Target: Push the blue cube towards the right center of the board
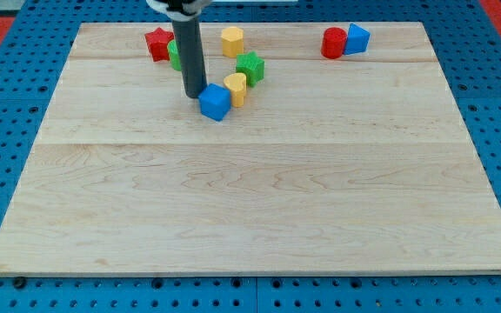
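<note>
The blue cube (pixel 216 103) sits on the wooden board (pixel 250 191) in the upper left part of the view. My tip (pixel 193 94) is just to the cube's left, touching or almost touching its left side. The dark rod rises from there to the view's top. A yellow block (pixel 237 88) touches the cube's upper right side.
A green star block (pixel 250 67) lies above the yellow one. A yellow hexagon block (pixel 231 41), a red star block (pixel 158 43) and a green block (pixel 174 54), partly hidden by the rod, lie near the top edge. A red cylinder (pixel 334 43) and a blue block (pixel 357 38) sit at top right.
</note>
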You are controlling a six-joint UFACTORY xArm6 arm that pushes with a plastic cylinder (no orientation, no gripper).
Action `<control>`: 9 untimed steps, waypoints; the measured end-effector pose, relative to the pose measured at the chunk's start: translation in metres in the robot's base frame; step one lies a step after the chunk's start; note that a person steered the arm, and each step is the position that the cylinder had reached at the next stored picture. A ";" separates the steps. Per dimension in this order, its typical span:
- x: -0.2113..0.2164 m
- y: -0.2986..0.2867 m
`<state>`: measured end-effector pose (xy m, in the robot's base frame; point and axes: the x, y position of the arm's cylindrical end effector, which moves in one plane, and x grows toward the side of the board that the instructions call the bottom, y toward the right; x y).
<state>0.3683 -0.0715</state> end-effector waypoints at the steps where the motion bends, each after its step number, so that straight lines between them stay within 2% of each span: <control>1: 0.025 0.030; 2: 0.032 0.080; 3: 0.061 0.111; 5: 0.085 0.071; 6: 0.126 0.088; 7: 0.133 0.119; 9: 0.112 0.118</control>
<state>0.4807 0.0467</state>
